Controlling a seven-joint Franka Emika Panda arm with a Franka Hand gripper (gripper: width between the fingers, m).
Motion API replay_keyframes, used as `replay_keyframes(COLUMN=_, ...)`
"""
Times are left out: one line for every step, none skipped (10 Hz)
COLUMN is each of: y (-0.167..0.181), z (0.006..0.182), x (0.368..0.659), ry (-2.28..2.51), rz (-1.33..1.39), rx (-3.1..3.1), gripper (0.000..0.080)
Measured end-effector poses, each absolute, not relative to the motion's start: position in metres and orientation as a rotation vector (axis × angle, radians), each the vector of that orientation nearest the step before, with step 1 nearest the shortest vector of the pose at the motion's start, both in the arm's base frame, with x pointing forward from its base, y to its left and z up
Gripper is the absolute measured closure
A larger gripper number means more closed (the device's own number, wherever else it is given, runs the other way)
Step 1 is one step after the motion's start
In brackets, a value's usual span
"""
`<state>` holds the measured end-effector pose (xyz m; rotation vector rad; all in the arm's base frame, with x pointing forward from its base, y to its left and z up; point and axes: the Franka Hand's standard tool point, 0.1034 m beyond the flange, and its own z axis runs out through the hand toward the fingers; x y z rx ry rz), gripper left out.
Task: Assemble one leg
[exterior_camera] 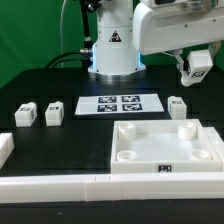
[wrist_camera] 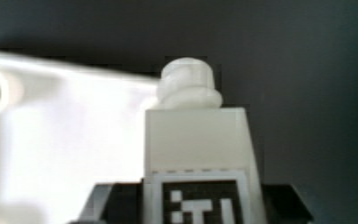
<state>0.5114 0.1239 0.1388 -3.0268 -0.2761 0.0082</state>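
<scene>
Item: leg [exterior_camera: 198, 64], tag face showing, clamped in the jaws of the gripper [exterior_camera: 196, 74] and held clear of the table [exterior_camera: 40, 75]. We log it at the exterior view's right, near the square panel [exterior_camera: 165, 150]

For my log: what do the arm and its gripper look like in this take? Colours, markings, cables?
The arm is glossy white with bulky, rounded links. Its cylindrical base carries a black triangular sticker and glows blue along the bottom. Thin dark cables run behind it. The gripper has a white body, and the wrist view shows its fingers as black.
</scene>
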Motion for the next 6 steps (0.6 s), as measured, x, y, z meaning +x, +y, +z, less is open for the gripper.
replay_keyframes(y=0.122, z=0.14, x=0.521, ry=-0.286, rz=-0.122, rx=-3.024, gripper=0.0512)
replay_keyframes(y=0.119, z=0.141, x=0.53, ry=-0.295, rz=-0.196, rx=-3.018, gripper=0.0512)
replay_keyframes(y=0.115, z=0.14, x=0.542, ry=-0.317, rz=-0.268, rx=-3.01, gripper=0.0512)
replay_keyframes(y=0.113, z=0.137, x=0.548, ry=-0.312, rz=-0.257, rx=-3.008, gripper=0.0512)
replay_keyframes(y=0.114, z=0.137, x=0.547, ry=-0.316, rz=-0.255, rx=-3.008, gripper=0.0512)
replay_keyframes(y=0.114, z=0.137, x=0.546, ry=-0.316, rz=-0.253, rx=-3.008, gripper=0.0512)
